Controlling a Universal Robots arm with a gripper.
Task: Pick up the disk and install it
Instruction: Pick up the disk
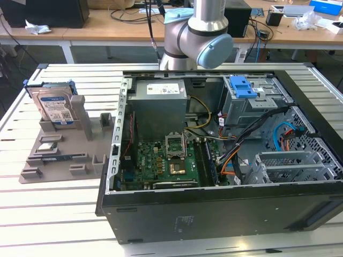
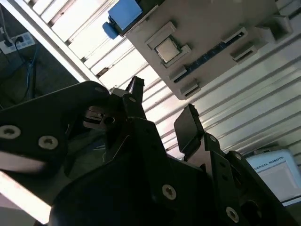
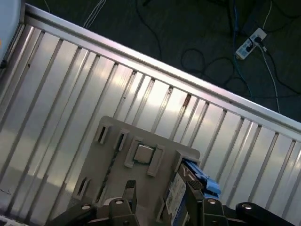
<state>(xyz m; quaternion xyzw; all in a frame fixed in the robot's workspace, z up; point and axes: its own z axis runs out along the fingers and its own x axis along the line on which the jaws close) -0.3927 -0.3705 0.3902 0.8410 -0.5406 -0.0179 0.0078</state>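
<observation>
1. Step in hand, by judgement: pick-up, approach stage. Nothing grasped and nothing installed so far as visible.
2. Claw (image 2: 162,110): spread wide in both wrist views, empty, with bare slats visible through the gap in the second. Not touching any part.
3. Disk (image 1: 53,104): standing on edge in a slot of the grey holder (image 1: 64,152), label face outward, blue rails along the sides. Found on the slatted tabletop (image 1: 32,214) at the exterior view's left, near the open computer case (image 1: 214,214) but apart from it.
4. In the first wrist view: disk (image 3: 175,200) sighted past the fingertips, at the lower right, behind the finger on that side.
5. Likely destination, by judgement: the grey drive cage (image 1: 252,104) under the blue latch (image 1: 241,85), inside the case toward the exterior view's right.
6. Requirements of the grasp, by judgement:
   - Close the distance with the fingers astride the upper edge of the disk.
   - Square the pads to the flat faces, clear of the holder's wall.
   - Draw straight out of the slot to avoid jamming the rails.
</observation>
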